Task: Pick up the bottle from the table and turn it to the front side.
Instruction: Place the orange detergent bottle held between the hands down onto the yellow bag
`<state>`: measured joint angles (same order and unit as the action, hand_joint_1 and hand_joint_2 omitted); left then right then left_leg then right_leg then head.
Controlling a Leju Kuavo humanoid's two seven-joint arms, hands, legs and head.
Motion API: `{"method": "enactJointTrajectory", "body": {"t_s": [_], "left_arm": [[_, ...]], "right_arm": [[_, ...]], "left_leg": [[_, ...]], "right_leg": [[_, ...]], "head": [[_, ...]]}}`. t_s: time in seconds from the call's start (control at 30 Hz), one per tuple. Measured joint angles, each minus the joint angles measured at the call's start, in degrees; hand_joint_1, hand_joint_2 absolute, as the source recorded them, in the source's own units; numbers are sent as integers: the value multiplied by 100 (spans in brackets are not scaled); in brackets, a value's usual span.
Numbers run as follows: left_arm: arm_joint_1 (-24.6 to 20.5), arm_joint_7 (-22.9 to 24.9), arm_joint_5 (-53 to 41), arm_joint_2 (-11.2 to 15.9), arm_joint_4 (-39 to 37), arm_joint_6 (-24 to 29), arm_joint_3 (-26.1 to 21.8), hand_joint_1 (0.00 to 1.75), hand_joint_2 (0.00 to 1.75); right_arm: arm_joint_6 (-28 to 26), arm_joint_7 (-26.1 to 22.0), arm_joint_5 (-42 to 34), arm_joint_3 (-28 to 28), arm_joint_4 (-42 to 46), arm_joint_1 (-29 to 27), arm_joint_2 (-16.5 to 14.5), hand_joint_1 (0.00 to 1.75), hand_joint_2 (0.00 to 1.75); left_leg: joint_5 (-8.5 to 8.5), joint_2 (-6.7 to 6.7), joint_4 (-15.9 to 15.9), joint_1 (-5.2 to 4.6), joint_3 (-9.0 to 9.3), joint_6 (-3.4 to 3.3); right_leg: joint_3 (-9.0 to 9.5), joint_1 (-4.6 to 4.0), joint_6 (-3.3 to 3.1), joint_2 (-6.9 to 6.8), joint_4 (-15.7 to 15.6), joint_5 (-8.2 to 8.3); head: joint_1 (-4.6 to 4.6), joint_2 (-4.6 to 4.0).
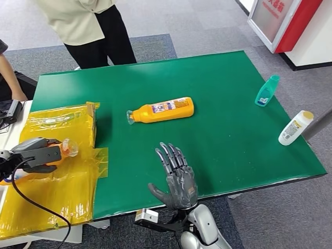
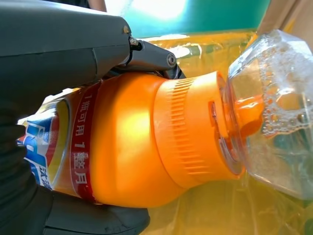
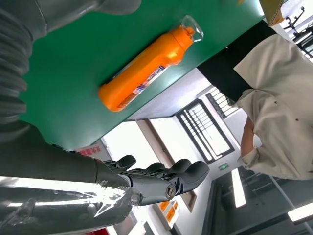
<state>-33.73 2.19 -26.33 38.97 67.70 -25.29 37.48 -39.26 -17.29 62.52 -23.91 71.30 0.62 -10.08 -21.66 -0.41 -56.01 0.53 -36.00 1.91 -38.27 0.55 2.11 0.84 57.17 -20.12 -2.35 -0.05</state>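
An orange bottle point(image 1: 162, 110) with a clear cap lies on its side in the middle of the green table point(image 1: 219, 145), cap pointing left; the right wrist view shows it too point(image 3: 142, 66). My right hand point(image 1: 178, 179) hovers over the table's near edge just below it, fingers spread, holding nothing. At the far left my left hand point(image 1: 33, 154) grips a second orange bottle point(image 2: 140, 142) around its body, with the clear cap point(image 1: 69, 147) sticking out to the right over the yellow tape.
A cardboard box point(image 1: 91, 110) covered in yellow tape sits at the left. A teal bottle point(image 1: 267, 91) and a white bottle point(image 1: 295, 127) stand near the table's right edge. A person point(image 1: 90, 26) stands behind the table; another person's arm point(image 1: 12, 78) is at far left.
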Motion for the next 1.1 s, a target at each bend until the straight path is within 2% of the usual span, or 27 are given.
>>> {"method": "enactJointTrajectory", "body": {"t_s": [0.1,0.17,0.23,0.3,0.67,0.97,1.1], "left_arm": [[0,-35,-23,-10,-28,53,63,156,175],[5,-124,-104,-48,-55,170,78,130,175],[26,-245,-260,-131,-94,370,66,58,175],[69,-346,-410,-246,-133,560,28,3,175],[341,-427,-1064,-774,-223,1013,-365,0,175],[476,-427,-1127,-920,-225,1076,-546,0,175],[698,-586,-1024,-941,-124,1310,-790,0,175]], "right_arm": [[0,16,-8,-15,-25,8,0,0,175],[0,35,-15,-23,-37,12,0,0,175],[0,69,-27,-43,-51,18,0,0,175],[0,101,-50,-77,-67,23,1,0,175],[4,238,-93,-253,-122,45,34,0,175],[7,261,-93,-274,-149,46,67,0,175],[2,284,-99,-275,-166,41,83,0,175]], "left_leg": [[0,0,0,0,0,1],[0,0,0,0,0,1],[0,0,0,0,-1,0],[0,-1,0,0,-1,0],[-2,-1,0,0,-2,2],[-2,-1,0,0,-2,2],[-2,0,0,0,-2,2]], "right_leg": [[-1,0,0,0,0,0],[-1,0,0,0,0,-1],[0,0,0,-1,0,-1],[1,0,1,-1,0,0],[0,0,0,-1,0,0],[1,1,1,-1,0,0],[1,1,0,0,0,1]], "head": [[0,0],[0,1],[-1,0],[-1,0],[-1,-1],[-1,1],[0,1]]}}
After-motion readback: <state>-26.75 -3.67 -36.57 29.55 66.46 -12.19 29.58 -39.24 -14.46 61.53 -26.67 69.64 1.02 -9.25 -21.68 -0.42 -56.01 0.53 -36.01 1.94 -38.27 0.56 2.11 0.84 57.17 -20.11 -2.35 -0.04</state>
